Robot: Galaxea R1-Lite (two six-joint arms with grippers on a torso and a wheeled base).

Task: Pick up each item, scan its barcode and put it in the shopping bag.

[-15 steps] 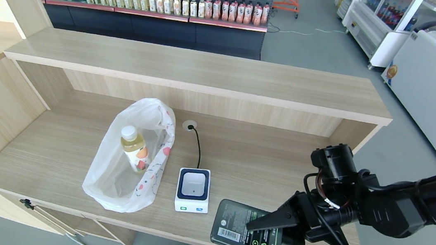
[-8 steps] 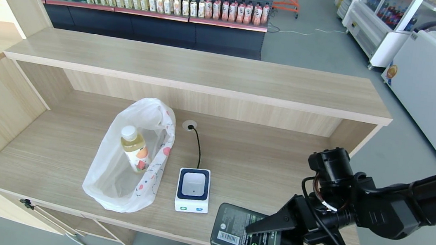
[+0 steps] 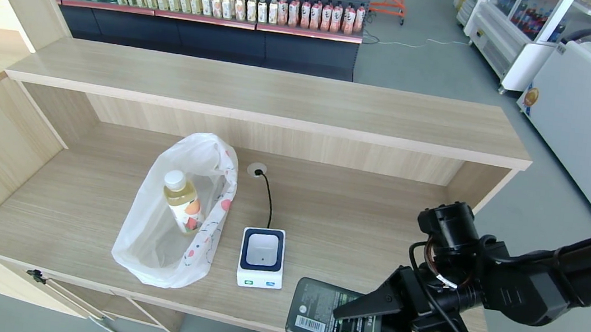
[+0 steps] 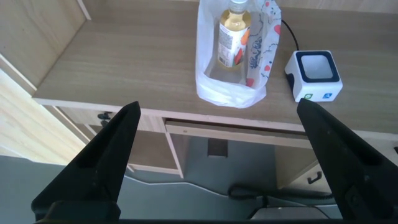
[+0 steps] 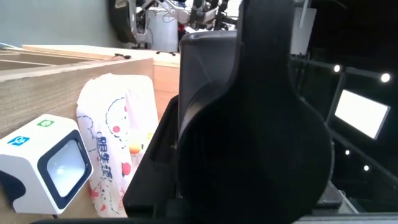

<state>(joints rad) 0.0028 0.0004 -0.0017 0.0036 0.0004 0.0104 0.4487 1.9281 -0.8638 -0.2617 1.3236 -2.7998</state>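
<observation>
My right gripper (image 3: 359, 327) is shut on a flat dark pack (image 3: 323, 316), held over the counter's front edge just right of the scanner (image 3: 262, 256). The pack's white barcode label faces up. The white shopping bag (image 3: 150, 244) stands open left of the scanner with a yellow drink bottle (image 3: 182, 202) inside. In the right wrist view the pack (image 5: 202, 68) looms close, with the scanner (image 5: 46, 165) and the bag (image 5: 118, 118) beyond it. My left gripper (image 4: 217, 171) hangs open in front of and above the counter's front edge, facing the bag (image 4: 211, 87), the bottle (image 4: 233, 38) and the scanner (image 4: 315, 73).
The scanner's black cable (image 3: 268, 196) runs back to a hole in the wooden counter (image 3: 356, 218). A raised ledge (image 3: 270, 95) borders the counter at the back and left. Shelves of bottles (image 3: 208, 3) and freezers (image 3: 590, 106) stand farther off.
My right gripper and the dark pack have sunk slightly toward the counter's front edge. The bag, bottle and scanner have stayed put.
</observation>
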